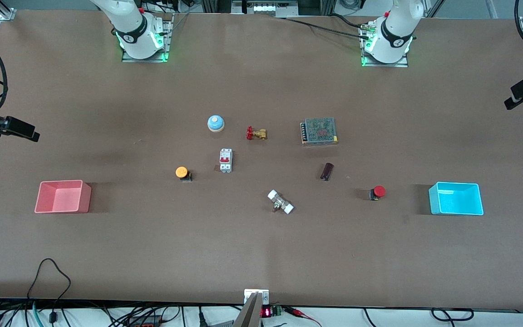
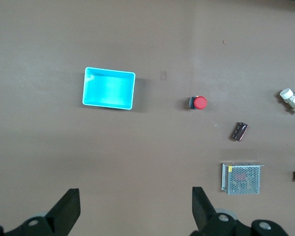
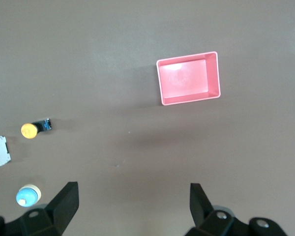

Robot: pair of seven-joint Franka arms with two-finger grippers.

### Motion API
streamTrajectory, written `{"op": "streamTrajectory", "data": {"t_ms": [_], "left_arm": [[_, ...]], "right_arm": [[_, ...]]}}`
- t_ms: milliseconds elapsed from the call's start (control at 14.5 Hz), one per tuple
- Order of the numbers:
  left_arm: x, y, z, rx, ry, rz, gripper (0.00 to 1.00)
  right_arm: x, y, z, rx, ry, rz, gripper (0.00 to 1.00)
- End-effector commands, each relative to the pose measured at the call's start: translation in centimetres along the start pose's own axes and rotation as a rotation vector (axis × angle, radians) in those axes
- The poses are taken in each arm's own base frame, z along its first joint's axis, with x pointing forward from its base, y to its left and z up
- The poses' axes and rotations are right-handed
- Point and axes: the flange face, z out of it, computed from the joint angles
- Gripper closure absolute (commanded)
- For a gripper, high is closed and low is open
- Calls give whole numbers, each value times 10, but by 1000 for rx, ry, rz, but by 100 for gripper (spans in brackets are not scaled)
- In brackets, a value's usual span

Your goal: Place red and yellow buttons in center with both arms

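The red button (image 1: 378, 192) lies on its side on the brown tabletop (image 1: 261, 245), between the dark cylinder and the cyan bin; it also shows in the left wrist view (image 2: 198, 102). The orange-yellow button (image 1: 182, 173) lies beside the white breaker, toward the pink bin; it also shows in the right wrist view (image 3: 33, 129). My left gripper (image 2: 136, 209) is open and empty, high over bare table. My right gripper (image 3: 132, 206) is open and empty, high over bare table. Both grippers show at the edges of the front view; the arm bases do too.
A pink bin (image 1: 63, 196) stands at the right arm's end, a cyan bin (image 1: 456, 198) at the left arm's end. Around the middle lie a blue bell (image 1: 215, 122), white breaker (image 1: 225, 160), brass valve (image 1: 256, 133), power supply (image 1: 318, 131), dark cylinder (image 1: 327, 171) and white fitting (image 1: 280, 202).
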Motion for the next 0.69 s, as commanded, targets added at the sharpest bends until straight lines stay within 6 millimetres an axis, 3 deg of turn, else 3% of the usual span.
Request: {"op": "streamTrajectory", "data": {"t_ms": [0, 69, 275, 344, 412, 619], "left_arm": [[-7, 0, -11, -17, -9, 16, 0], [-7, -1, -10, -16, -12, 11, 0], [-6, -3, -10, -10, -14, 12, 20], [-7, -3, -10, -9, -13, 14, 19], [-8, -2, -11, -9, -14, 21, 3], [-9, 3, -14, -8, -9, 26, 0]], "right_arm": [[-29, -1, 1, -13, -13, -46, 0], [-34, 0, 0, -11, -8, -48, 0], [-45, 3, -9, -7, -5, -46, 0], [-46, 3, -10, -6, -5, -46, 0], [-46, 3, -10, -6, -7, -52, 0], [-48, 3, -10, -6, -15, -53, 0]]}}
